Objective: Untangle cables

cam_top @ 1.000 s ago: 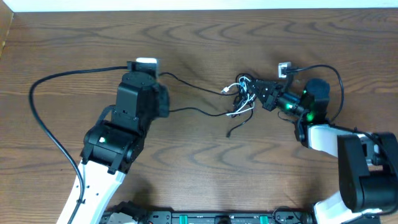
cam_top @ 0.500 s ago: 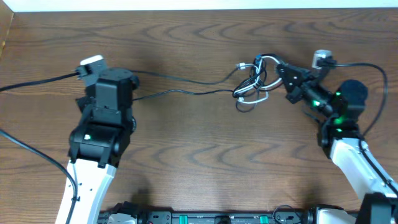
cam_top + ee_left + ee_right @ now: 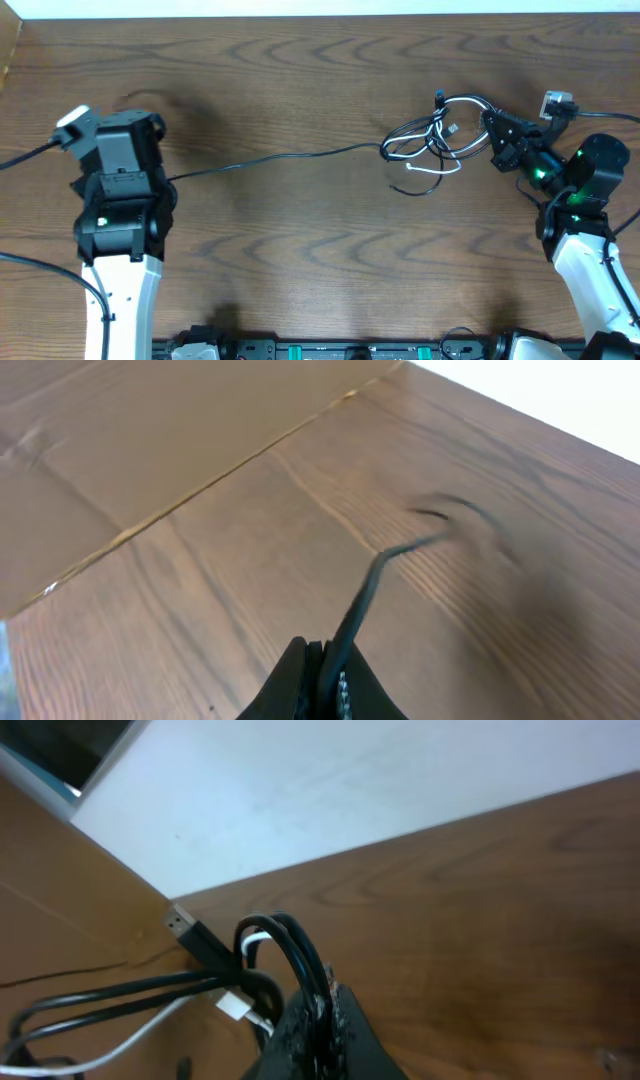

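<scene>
A knot of black cables with one white cable (image 3: pixel 432 140) hangs from my right gripper above the right of the table. One black cable (image 3: pixel 270 160) runs from it in a long line to the left. My left gripper (image 3: pixel 160 180) is shut on that cable's end; the left wrist view shows the cable (image 3: pixel 365 595) pinched between the jaws (image 3: pixel 325 670). My right gripper (image 3: pixel 497 135) is shut on black loops of the tangle. In the right wrist view the loops (image 3: pixel 290 955) pass through the jaws (image 3: pixel 318 1010), with a USB plug (image 3: pixel 185 930) and a white plug (image 3: pixel 232 1007) beside them.
The wooden table (image 3: pixel 300 250) has a white wall strip along its far edge (image 3: pixel 320 8). Thick black robot cords trail at the far left (image 3: pixel 30 155) and far right (image 3: pixel 600 118).
My left gripper has pulled far to the left with the black cable, drawing it into one long line. My right gripper has moved right and back, dragging the tangle with it.
</scene>
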Tool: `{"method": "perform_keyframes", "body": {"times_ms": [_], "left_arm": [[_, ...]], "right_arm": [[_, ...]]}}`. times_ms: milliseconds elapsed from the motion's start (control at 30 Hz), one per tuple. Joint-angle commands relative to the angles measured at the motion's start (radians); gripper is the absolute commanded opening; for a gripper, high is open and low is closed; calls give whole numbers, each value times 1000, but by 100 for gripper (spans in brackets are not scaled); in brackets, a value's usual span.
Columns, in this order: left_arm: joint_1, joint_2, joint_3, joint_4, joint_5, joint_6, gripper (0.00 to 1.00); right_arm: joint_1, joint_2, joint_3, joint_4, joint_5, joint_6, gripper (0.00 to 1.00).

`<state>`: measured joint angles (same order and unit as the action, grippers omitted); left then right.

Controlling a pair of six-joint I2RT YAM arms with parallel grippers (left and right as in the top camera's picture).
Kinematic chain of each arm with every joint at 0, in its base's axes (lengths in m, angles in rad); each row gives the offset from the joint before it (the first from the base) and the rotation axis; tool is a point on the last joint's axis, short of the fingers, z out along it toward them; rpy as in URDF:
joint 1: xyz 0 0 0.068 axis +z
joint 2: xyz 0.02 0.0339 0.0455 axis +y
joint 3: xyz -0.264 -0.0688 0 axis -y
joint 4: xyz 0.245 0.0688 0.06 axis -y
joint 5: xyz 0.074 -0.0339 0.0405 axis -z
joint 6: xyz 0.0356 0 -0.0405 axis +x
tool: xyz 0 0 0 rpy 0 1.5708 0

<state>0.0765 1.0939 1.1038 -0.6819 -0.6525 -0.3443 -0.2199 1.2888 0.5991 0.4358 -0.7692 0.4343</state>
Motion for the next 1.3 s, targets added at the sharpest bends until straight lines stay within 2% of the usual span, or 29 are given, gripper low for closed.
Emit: {"method": "perform_keyframes", "body": {"times_ms": [0, 333, 433, 600, 667, 800, 833, 900, 933, 967, 1000, 1033, 1133, 1267], "left_arm": [[57, -3, 2, -14, -32, -100, 8], [61, -3, 2, -13, 70, -98, 8], [61, -3, 2, -10, 196, -81, 8], [61, -3, 2, 37, 454, 47, 8], [60, -3, 2, 80, 647, 114, 8], [54, 3, 2, 125, 893, 191, 10], [50, 8, 2, 130, 928, 204, 14], [39, 23, 2, 131, 976, 221, 32], [32, 34, 2, 128, 986, 220, 49], [28, 39, 2, 125, 986, 221, 56], [21, 47, 2, 121, 985, 221, 77], [11, 59, 2, 114, 985, 221, 85], [-22, 91, 2, 108, 986, 225, 92], [-79, 115, 2, 109, 1088, 349, 93]], "right_arm": [[-22, -15, 3, -27, 40, -78, 1], [-21, -15, 3, -37, 44, -84, 1], [-21, -15, 3, -37, 35, -84, 1], [-10, -15, 3, -40, 30, -84, 1], [6, -15, 3, -40, 31, -84, 1], [30, -15, 3, -40, 31, -84, 1], [34, -15, 3, -40, 31, -84, 1], [43, -15, 3, -40, 31, -84, 1], [48, -15, 3, -40, 31, -84, 1], [51, -15, 3, -40, 31, -84, 1], [55, -15, 3, -40, 31, -84, 1], [60, -15, 3, -40, 31, -84, 1], [72, -15, 3, -40, 34, -84, 1], [91, -15, 3, -40, 34, -84, 1]]}}
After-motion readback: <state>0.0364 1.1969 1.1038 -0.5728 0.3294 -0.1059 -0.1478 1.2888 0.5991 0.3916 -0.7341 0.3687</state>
